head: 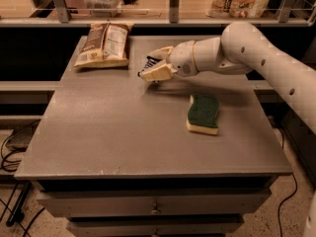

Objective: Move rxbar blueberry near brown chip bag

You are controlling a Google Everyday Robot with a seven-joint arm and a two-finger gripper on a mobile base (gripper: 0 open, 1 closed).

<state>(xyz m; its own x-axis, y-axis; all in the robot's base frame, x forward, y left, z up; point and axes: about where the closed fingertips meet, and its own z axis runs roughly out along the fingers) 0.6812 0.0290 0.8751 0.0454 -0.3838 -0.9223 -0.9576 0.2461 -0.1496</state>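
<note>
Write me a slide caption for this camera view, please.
Gripper holding the snack bar above the table, beside the chip bag.

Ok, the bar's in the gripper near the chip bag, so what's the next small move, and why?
Probably shift the gripper a little left and down, then release. It is shut on the bar just right of the chip bag, seemingly above the table, with a bare strip between them. The sponge lies well off to the right.

Grey drawered table [98, 147], speckled floor [266, 228] (pincer [147, 66] above table's rear)
</note>
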